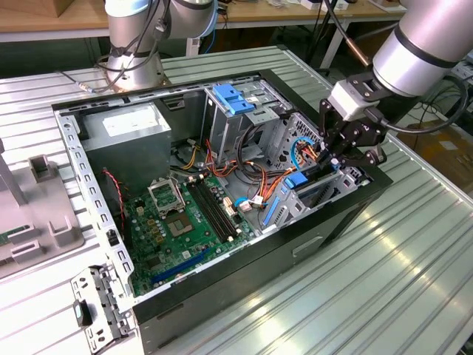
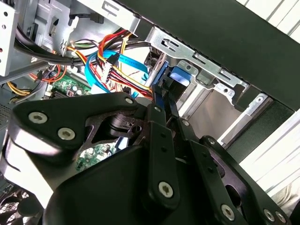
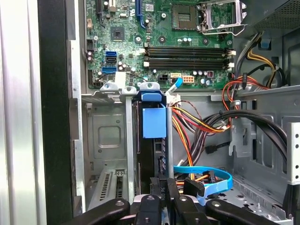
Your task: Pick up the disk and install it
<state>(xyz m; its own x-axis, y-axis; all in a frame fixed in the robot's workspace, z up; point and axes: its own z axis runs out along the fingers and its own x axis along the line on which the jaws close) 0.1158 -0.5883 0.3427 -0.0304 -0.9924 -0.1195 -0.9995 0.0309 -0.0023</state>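
One disk [image 3: 154, 140] is held edge-on by the clamped gripper [image 3: 161, 190], partly lowered into the drive bay [image 3: 108, 140] at the exterior view's right; insertion is judged underway, calling for straight seating.

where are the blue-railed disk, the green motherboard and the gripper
blue-railed silver disk [image 3: 154, 123]: first wrist view, on its blue plastic tab
green motherboard [image 1: 174, 229]: exterior view, board surface
black gripper [image 1: 347, 151]: exterior view, between its fingers

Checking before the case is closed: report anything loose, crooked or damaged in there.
Nothing looks damaged. The disk stands on edge in the drive bay, gripped by the gripper. The cables beside it lie in a loose tangle, and the processor socket is open.
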